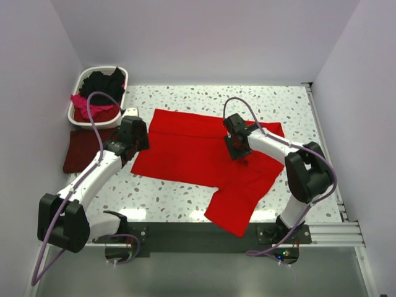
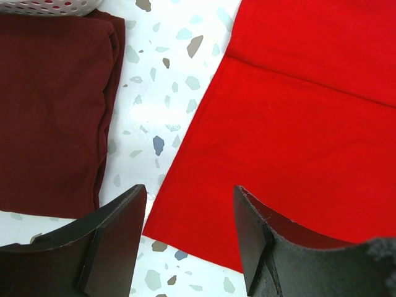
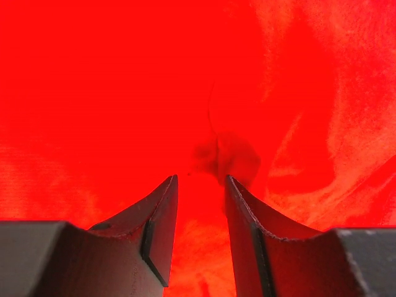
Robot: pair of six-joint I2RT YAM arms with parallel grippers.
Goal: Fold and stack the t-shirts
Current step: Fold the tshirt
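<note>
A bright red t-shirt [image 1: 185, 148] lies spread flat across the middle of the table, one sleeve hanging toward the near edge. A dark maroon t-shirt [image 1: 83, 148] lies folded at the left, also seen in the left wrist view [image 2: 52, 111]. My left gripper [image 1: 135, 143] is open and empty, hovering over the red shirt's left edge near its corner [image 2: 185, 210]. My right gripper [image 1: 238, 153] is low over the middle-right of the red shirt [image 3: 124, 93], jaws narrowly open with nothing between them, just short of a small pucker in the cloth [image 3: 226, 158].
A white plastic laundry basket [image 1: 80, 80] stands at the back left, holding a black shirt [image 1: 102, 83] and a magenta-pink one [image 1: 83, 102]. Its rim shows in the left wrist view [image 2: 49, 6]. Speckled tabletop [image 1: 204, 96] shows around the shirts.
</note>
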